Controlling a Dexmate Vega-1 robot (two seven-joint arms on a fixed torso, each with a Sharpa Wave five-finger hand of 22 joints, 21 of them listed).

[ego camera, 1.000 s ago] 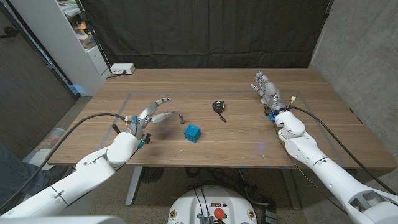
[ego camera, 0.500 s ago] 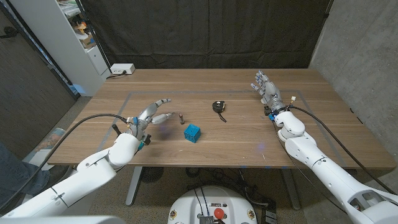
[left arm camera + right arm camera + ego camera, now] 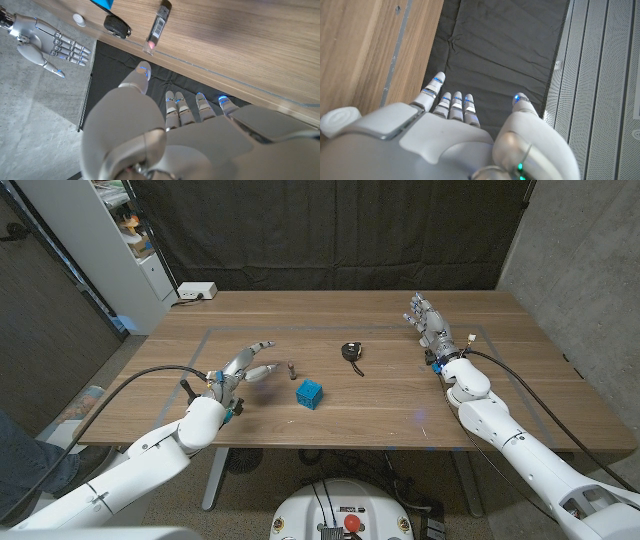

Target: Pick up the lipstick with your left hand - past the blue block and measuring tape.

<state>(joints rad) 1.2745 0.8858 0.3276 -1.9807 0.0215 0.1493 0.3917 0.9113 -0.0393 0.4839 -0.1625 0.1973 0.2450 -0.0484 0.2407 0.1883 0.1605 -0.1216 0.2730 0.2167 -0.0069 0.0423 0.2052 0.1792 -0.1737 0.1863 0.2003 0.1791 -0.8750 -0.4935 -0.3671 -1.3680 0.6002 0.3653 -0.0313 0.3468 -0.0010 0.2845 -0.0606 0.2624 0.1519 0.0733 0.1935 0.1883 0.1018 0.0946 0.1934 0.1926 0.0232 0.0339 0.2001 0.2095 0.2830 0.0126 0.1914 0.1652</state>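
The lipstick (image 3: 291,368) is a small dark tube standing on the wooden table (image 3: 500,380); its pink tip shows in the left wrist view (image 3: 159,26). My left hand (image 3: 246,365) is open just left of it, fingers spread and pointing toward it, not touching. My own left hand (image 3: 165,130) holds nothing. The blue block (image 3: 309,393) sits right of the lipstick and nearer to me. The black measuring tape (image 3: 351,351) lies farther right (image 3: 117,26). My right hand (image 3: 428,325) is open at the far right, fingers apart (image 3: 455,135).
A white power box (image 3: 195,291) sits at the table's back left corner. A white shelf unit (image 3: 110,240) stands beyond the left edge. A black curtain hangs behind the table. Thin tape lines (image 3: 215,332) mark a rectangle on the tabletop.
My left arm has shifted very slightly toward the near edge; the hand stays just short of the lipstick. The right arm and the objects have not moved.
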